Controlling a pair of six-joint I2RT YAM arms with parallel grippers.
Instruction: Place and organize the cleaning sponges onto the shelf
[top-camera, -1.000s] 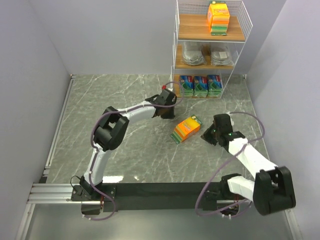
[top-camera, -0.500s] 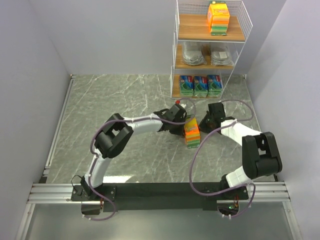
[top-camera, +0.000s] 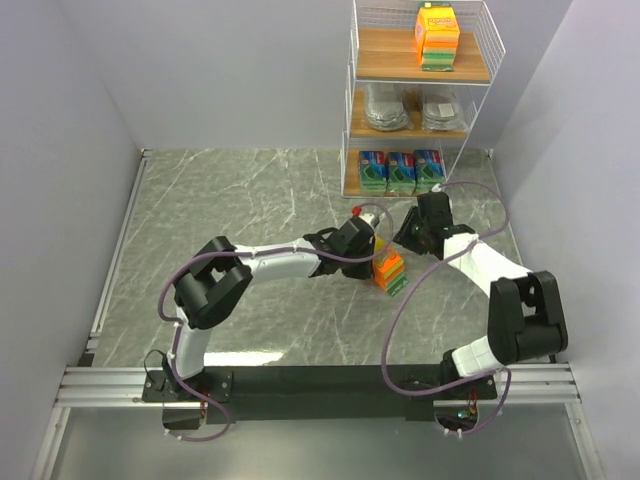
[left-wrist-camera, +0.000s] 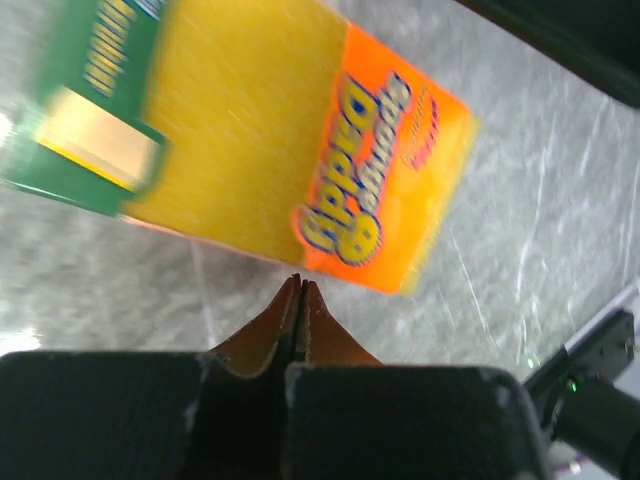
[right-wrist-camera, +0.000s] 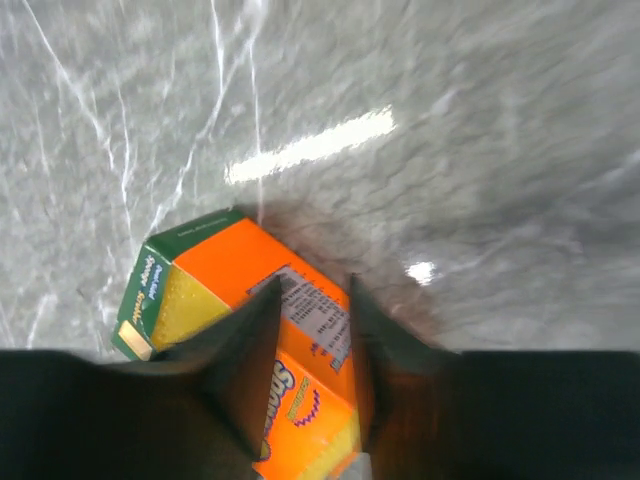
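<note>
The grey-green marbled table (top-camera: 250, 200) fills most of what we see. At its far right stands the shelf (top-camera: 385, 62), which holds six packs: the shelved orange pack (top-camera: 437, 35) on the top board, the silvery packs (top-camera: 385, 108) on the middle board, and the blue-and-green packs (top-camera: 400, 172) in a row on the bottom. Both arms reach into one small patch of table just near the shelf's foot, where the loose orange pack (top-camera: 389, 270) lies between them. The left gripper (top-camera: 362, 238) has its fingertips pressed together on nothing, with the pack just beyond them. The right gripper (top-camera: 408, 238) has its jaws standing apart, and the pack shows in the gap between them without being gripped. We judge the main risk to be crowding. A push from the closed left tips could slide or topple the pack out of the right jaws' line, and the two wrists or their looping cables could foul each other. A pinch on the slick wrapper near a corner might also slip. Lifting to the top tier could catch the wire rim or knock the orange pack already there. The left wrist view is blurred, so we cannot tell whether those tips touch the pack. In the right wrist view the pack's near end is cut off by the gripper body, and we cannot say whether the pack lies flat or on edge.
</note>
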